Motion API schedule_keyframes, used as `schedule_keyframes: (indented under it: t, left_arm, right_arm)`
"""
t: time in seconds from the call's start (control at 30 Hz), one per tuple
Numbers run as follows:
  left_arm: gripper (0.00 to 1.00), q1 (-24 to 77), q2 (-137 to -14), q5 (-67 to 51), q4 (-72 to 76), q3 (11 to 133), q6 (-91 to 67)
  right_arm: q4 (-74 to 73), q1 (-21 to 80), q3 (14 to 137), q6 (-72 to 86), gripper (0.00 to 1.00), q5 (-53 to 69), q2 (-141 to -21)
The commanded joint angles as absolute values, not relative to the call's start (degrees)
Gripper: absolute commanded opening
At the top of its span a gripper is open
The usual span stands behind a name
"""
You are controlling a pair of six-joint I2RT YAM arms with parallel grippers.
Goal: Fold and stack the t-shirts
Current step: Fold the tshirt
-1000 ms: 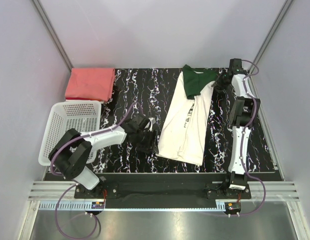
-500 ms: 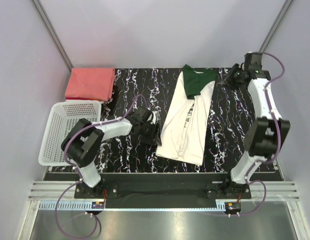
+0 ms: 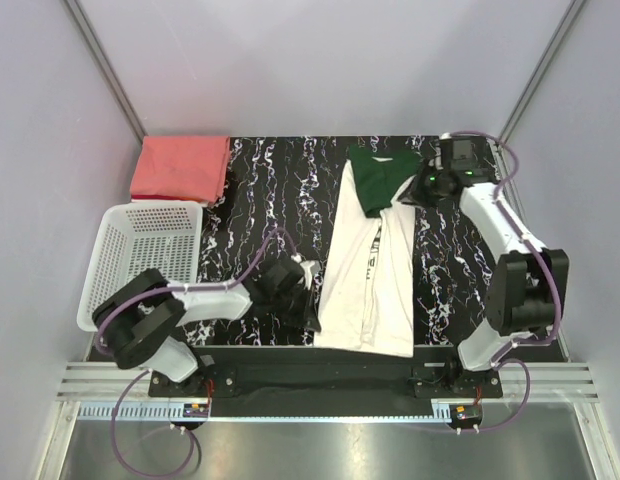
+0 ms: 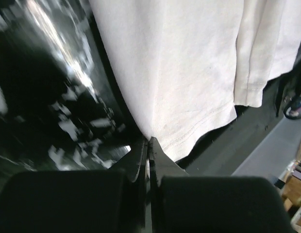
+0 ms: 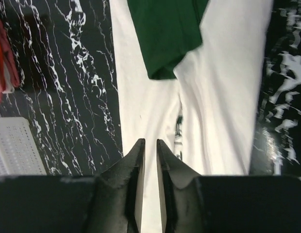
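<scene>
Cream-white t-shirt (image 3: pixel 375 270) is lying lengthwise from the bench's (image 3: pixel 270 190) far edge to its near edge. It seems to be getting folded: the left claw (image 4: pixel 149 145) is clenching its near-left hem corner, I cannot tell whether the almost-closed right claw (image 5: pixel 149 145) is gripping the far end, and the hem is probably needing a carry toward the far edge next.

No text can be read with certainty. The cream shirt (image 3: pixel 375 290) has dark print (image 3: pixel 373 247) running along its middle fold, but in the top view it is too small. In the right wrist view only a few strokes of it (image 5: pixel 178 132) show between the folded halves.
</scene>
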State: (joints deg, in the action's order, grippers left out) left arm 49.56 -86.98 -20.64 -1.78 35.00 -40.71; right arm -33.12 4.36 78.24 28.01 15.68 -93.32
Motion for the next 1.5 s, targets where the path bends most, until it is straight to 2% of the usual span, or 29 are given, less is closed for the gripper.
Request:
schedule_keyframes:
  t: [0.0, 0.03, 0.07, 0.13, 0.17, 0.3, 0.4, 0.6, 0.87, 1.07, 1.3, 1.47]
  left_arm:
    - [0.01, 52.11, -83.16, -17.4, 4.73, 30.06, -48.68]
    - [0.06, 52.9, -82.88, -16.88, 4.75, 29.8, -49.13]
    - [0.24, 53.0, -82.71, -16.79, 4.75, 29.88, -49.48]
    - [0.33, 53.17, -82.01, -17.22, 4.14, 30.06, -49.48]
    - [0.41, 53.26, -81.57, -17.14, 3.61, 30.41, -49.05]
    - [0.48, 53.17, -76.74, -13.28, -2.97, 32.95, -46.68]
    - [0.5, 53.0, -70.51, -8.01, -12.53, 36.99, -43.16]
    - [0.54, 50.28, -60.23, 2.27, -19.94, 41.83, -37.54]
    - [0.57, 41.58, -57.13, -1.39, -20.48, 41.57, -33.41]
    - [0.56, 37.18, -60.29, -4.92, -19.95, 41.66, -31.99]
    - [0.56, 37.18, -62.66, -6.59, -18.46, 41.66, -32.52]
    - [0.56, 34.99, -69.06, -11.15, -16.61, 45.16, -29.62]
  right_arm:
    - [-24.53, 10.27, 79.97, 30.92, 0.2, 10.13, -98.67]
    - [-24.0, 11.59, 81.02, 31.29, 0.19, 9.24, -100.44]
    - [-23.82, 13.6, 82.25, 31.81, 0.16, 8.27, -102.46]
    - [-23.82, 15.46, 85.68, 32.78, 0.14, 6.08, -107.82]
    - [-23.73, 16.34, 86.74, 33.04, 0.13, 5.54, -109.49]
    - [-23.91, 20.03, 92.62, 33.48, 0.11, 3.43, -117.57]
    - [-24.52, 21.0, 96.57, 34.19, 0.11, 1.85, -122.67]
    - [-29.61, 22.93, 106.58, 35.16, 0.11, 0.36, -133.22]
    - [-36.72, 24.96, 123.38, 35.42, 0.09, 3.16, -144.57]
    - [-42.01, 25.22, 143.23, 36.12, 0.09, 6.67, -156.34]
    - [-42.36, 25.4, 147.65, 34.9, 0.09, 9.31, -156.89]
    - [-42.63, 25.4, 145.47, 31.83, 0.2, 11.42, -149.01]
